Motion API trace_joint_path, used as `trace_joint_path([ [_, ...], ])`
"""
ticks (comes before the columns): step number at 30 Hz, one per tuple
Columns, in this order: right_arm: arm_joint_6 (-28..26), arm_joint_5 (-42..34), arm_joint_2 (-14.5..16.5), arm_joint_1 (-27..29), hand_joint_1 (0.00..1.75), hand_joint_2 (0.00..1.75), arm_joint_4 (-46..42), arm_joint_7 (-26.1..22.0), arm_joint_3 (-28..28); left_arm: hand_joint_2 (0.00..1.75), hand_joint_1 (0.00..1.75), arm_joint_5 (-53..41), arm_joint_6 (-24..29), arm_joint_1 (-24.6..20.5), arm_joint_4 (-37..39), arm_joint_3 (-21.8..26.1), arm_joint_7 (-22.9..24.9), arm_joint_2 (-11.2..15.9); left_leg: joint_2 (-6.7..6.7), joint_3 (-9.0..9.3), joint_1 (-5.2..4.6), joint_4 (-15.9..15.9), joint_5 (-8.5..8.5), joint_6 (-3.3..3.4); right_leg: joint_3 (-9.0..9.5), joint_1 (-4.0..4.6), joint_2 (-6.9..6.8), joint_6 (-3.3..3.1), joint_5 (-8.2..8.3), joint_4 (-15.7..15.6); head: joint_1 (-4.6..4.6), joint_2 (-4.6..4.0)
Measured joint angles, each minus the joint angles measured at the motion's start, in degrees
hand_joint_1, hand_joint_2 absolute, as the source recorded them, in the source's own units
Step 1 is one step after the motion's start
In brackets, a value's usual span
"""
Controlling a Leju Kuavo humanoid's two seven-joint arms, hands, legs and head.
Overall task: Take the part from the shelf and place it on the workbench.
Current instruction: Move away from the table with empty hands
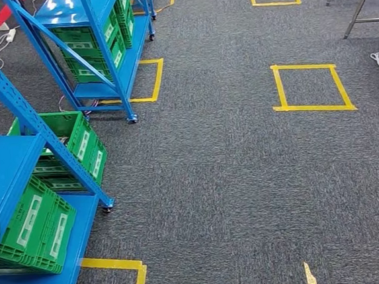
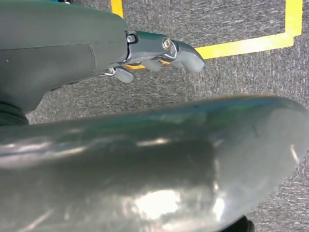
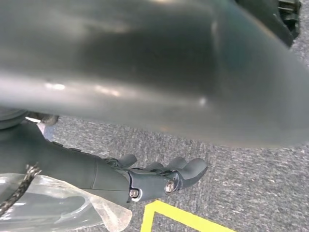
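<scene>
Hanging over grey carpet (image 1: 230, 178) — left hand (image 2: 153, 53) and right hand (image 3: 160, 176), fingers loosely extended, holding nothing | blue shelf (image 1: 9, 164) at left edge, green crates (image 1: 39, 225) inside | farther shelf (image 1: 93, 31) upper left — part cannot be made out

open carpet (image 1: 230, 178) ahead; blue shelves (image 1: 9, 164) with green crates (image 1: 37, 228) at left
</scene>
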Motion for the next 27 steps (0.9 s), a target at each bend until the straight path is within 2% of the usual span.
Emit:
trace_joint_path([
  [1, 0.0, 0.0, 0.0, 0.0, 0.0, 0.0, 0.0, 0.0, 0.0, 0.0, 0.0, 0.0, 0.0, 0.0, 0.0, 0.0, 0.0, 0.0, -0.12, 0.21, 0.15, -0.6, 0.43, 0.32, -0.49, 0.06, 0.02, 0.12, -0.72, 0.9, 0.07, 0.0],
  [2, 0.0, 0.0, 0.0, 0.0, 0.0, 0.0, 0.0, 0.0, 0.1, 0.0, 0.0, 0.0, 0.0, 0.0, 0.0, 0.0, 0.0, 0.0, -0.28, 0.41, 0.33, -1.1, 0.79, 0.52, -1.61, 0.12, 0.08, 0.17, -2.07, 3.2, 0.17, 0.0],
  [4, 0.0, -0.1, 0.0, 0.0, 0.0, 0.0, 0.2, -0.1, 0.1, 0.0, 0.0, 0.0, 0.0, 0.0, 0.0, -0.1, 0.1, -0.1, -0.7, 0.37, 0.35, -1.2, 0.97, 0.65, -5.03, 0.12, 0.23, 0.24, -5.45, 10.5, 0.27, 0.0],
  [5, 0.0, -0.1, 0.0, 0.0, 0.0, 0.0, 0.3, -0.1, 0.1, 0.0, 0.0, 0.0, 0.0, 0.0, 0.1, -0.1, 0.1, -0.1, -1.03, 0.36, 0.36, -1.2, 0.96, 0.63, -6.61, 0.1, 0.23, 0.33, -6.48, 13.8, 0.28, 0.0],
  [6, 0.0, -0.1, 0.0, 0.0, 0.0, 0.0, 0.3, -0.1, 0.2, 0.0, 0.0, 0.0, 0.0, 0.0, 0.1, -0.1, 0.1, -0.2, -1.42, 0.43, 0.38, -1.2, 0.92, 0.57, -7.34, 0.06, 0.23, 0.42, -6.43, 15.2, 0.26, 0.0],
  [7, 0.0, -0.1, 0.0, 0.0, 0.0, 0.0, 0.4, -0.1, 0.2, 0.0, 0.0, 0.0, 0.0, 0.0, 0.1, -0.1, 0.1, -0.2, -1.88, 0.55, 0.42, -1.2, 0.84, 0.46, -7.07, -0.01, 0.28, 0.51, -5.31, 14.5, 0.27, 0.0],
  [8, 0.0, -0.1, 0.0, 0.0, 0.0, 0.0, 0.5, -0.1, 0.3, 0.0, 0.0, 0.0, 0.0, 0.0, 0.2, -0.1, 0.1, -0.3, -2.43, 0.72, 0.49, -1.1, 0.71, 0.25, -5.69, -0.15, 0.57, 0.58, -3.26, 11.5, 0.27, 0.0],
  [9, 0.0, -0.1, 0.0, 0.0, 0.0, 0.0, 0.5, -0.1, 0.3, 0.0, 0.0, 0.0, 0.0, 0.0, 0.2, -0.1, 0.1, -0.4, -2.98, 0.84, 0.59, -0.9, 0.5, -0.05, -3.77, -0.37, 1.58, 0.67, -1.33, 7.6, 0.28, 0.0],
  [10, 0.0, -0.1, 0.0, 0.0, 0.0, 0.0, 0.6, -0.1, 0.4, 0.0, 0.0, 0.0, 0.0, -0.1, 0.2, -0.1, 0.1, -0.4, -3.59, 0.79, 0.59, -0.6, 0.24, -0.42, -1.81, -0.61, 3.05, 0.71, -0.13, 3.9, 0.3, 0.0],
  [11, 0.0, -0.1, 0.0, 0.0, 0.0, 0.0, 0.7, -0.2, 0.5, 0.0, 0.0, 0.0, 0.0, -0.2, 0.3, -0.1, 0.1, -0.5, -4.2, 0.58, 0.62, -0.3, 0.06, -0.8, -0.31, -0.79, 4.27, 0.61, 0.41, 1.2, 0.29, 0.0],
  [12, 0.0, -0.1, 0.0, -0.1, 0.0, 0.0, 0.7, -0.2, 0.5, 0.0, 0.0, 0.0, 0.0, -0.2, 0.3, -0.1, 0.1, -0.4, -4.81, 0.26, 0.66, 0.0, -0.03, -1.16, 0.46, -0.86, 5.13, 0.43, 0.19, 0.0, 0.29, 0.0],
  [13, 0.0, -0.1, 0.0, -0.1, 0.0, 0.0, 0.8, -0.2, 0.6, 0.0, 0.0, 0.0, 0.0, -0.2, 0.4, -0.1, 0.1, -0.4, -5.48, -0.05, 0.71, 0.2, -0.01, -1.44, 0.77, -0.8, 5.08, 0.14, -0.15, -0.3, 0.27, 0.0],
  [14, 0.0, -0.1, 0.0, -0.1, 0.0, 0.0, 0.8, -0.2, 0.7, 0.0, 0.0, 0.0, 0.0, -0.2, 0.4, -0.1, 0.1, -0.4, -6.15, -0.25, 0.85, 0.2, 0.01, -1.67, 0.83, -0.75, 4.37, -0.26, -0.24, -0.3, 0.23, 0.0],
  [15, 0.0, 0.0, 0.0, -0.1, 0.0, 0.0, 0.8, -0.2, 0.7, 0.0, 0.0, 0.0, 0.0, -0.1, 0.4, -0.2, 0.1, -0.4, -6.03, -0.44, 0.92, 0.6, -0.23, -1.92, 0.92, -0.72, 3.63, -0.63, -0.28, -0.4, 0.21, 0.0],
  [17, 0.0, 0.0, 0.0, -0.2, 0.0, 0.0, 0.9, -0.3, 0.8, 0.0, 0.0, 0.1, 0.0, -0.2, 0.4, -0.2, 0.1, -0.5, -3.76, -1.93, 0.94, 3.7, -2.14, -2.45, 1.12, -0.7, 2.04, -1.39, -0.37, -0.6, -0.1, 0.0],
  [18, 0.0, 0.1, -0.1, -0.3, 0.0, 0.0, 0.9, -0.3, 1.0, 0.0, 0.0, 0.2, 0.0, -0.3, 0.4, -0.3, 0.1, -0.5, -2.02, -3.61, 0.96, 7.0, -3.85, -2.71, 1.17, -0.56, 1.17, -1.66, -0.48, -0.6, -0.25, 0.0],
  [19, 0.0, 0.1, -0.1, -0.3, 0.0, 0.0, 0.9, -0.4, 1.1, 0.0, 0.0, 0.2, 0.0, -0.5, 0.5, -0.3, 0.1, -0.5, -0.9, -5.71, 1.02, 11.1, -5.61, -2.92, 1.19, -0.41, 0.29, -1.86, -0.6, -0.6, -0.37, 0.0],
  [20, 0.0, 0.1, 0.0, -0.3, 0.0, 0.0, 1.0, -0.4, 1.3, 0.0, 0.0, 0.3, 0.0, -0.5, 0.5, -0.3, 0.1, -0.5, -0.36, -7.7, 1.09, 14.8, -6.89, -3.04, 1.23, -0.28, -0.62, -1.99, -0.72, -0.6, -0.38, 0.0],
  [21, 0.0, 0.1, 0.0, -0.3, 0.0, 0.0, 1.1, -0.4, 1.4, 0.0, 0.0, 0.4, 0.0, -0.5, 0.5, -0.3, 0.1, -0.5, -0.17, -9.06, 1.13, 17.2, -7.27, -3.07, 1.3, -0.17, -1.49, -2.07, -0.84, -0.6, -0.37, 0.0],
  [22, 0.0, 0.1, 0.0, -0.4, 0.0, 0.0, 1.2, -0.4, 1.5, 0.0, 0.0, 0.5, 0.0, -0.4, 0.5, -0.3, 0.1, -0.5, -0.1, -9.37, 1.15, 17.4, -6.44, -3.01, 1.44, -0.08, -2.25, -2.1, -0.98, -0.6, -0.38, 0.0],
  [23, 0.0, 0.2, 0.0, -0.5, 0.0, 0.0, 1.3, -0.4, 1.6, 0.0, 0.0, 0.5, 0.0, -0.3, 0.5, -0.4, 0.1, -0.5, 0.1, -8.53, 1.13, 15.2, -4.56, -2.84, 1.65, -0.01, -2.94, -2.09, -1.12, -0.6, -0.38, 0.0],
  [24, 0.0, 0.2, 0.0, -0.7, 0.0, 0.0, 1.3, -0.5, 1.7, 0.0, 0.0, 0.6, 0.0, -0.3, 0.5, -0.4, 0.0, -0.5, 0.75, -6.83, 1.04, 11.4, -2.09, -2.54, 1.95, 0.06, -3.58, -2.03, -1.29, -0.6, -0.38, 0.0],
  [25, 0.0, 0.3, 0.0, -0.9, 0.0, 0.0, 1.3, -0.5, 1.8, 0.0, 0.0, 0.6, 0.0, -0.3, 0.5, -0.4, 0.0, -0.5, 2.07, -4.97, 0.76, 7.5, -0.29, -2.21, 2.1, 0.16, -4.22, -1.91, -1.49, -0.6, -0.38, 0.0],
  [26, 0.0, 0.4, 0.0, -1.1, 0.0, 0.0, 1.4, -0.5, 1.9, 0.0, 0.0, 0.7, 0.0, -0.4, 0.5, -0.4, 0.0, -0.5, 3.3, -3.49, 0.43, 4.1, 0.88, -1.85, 2.31, 0.27, -4.83, -1.69, -1.7, -0.6, -0.4, 0.0],
  [27, 0.0, 0.5, 0.0, -1.3, 0.0, 0.0, 1.4, -0.5, 2.1, 0.0, 0.0, 0.7, 0.0, -0.5, 0.5, -0.5, 0.0, -0.5, 4.24, -2.68, 0.11, 2.2, 1.3, -1.55, 2.49, 0.36, -5.47, -1.42, -1.86, -0.6, -0.4, 0.0],
])
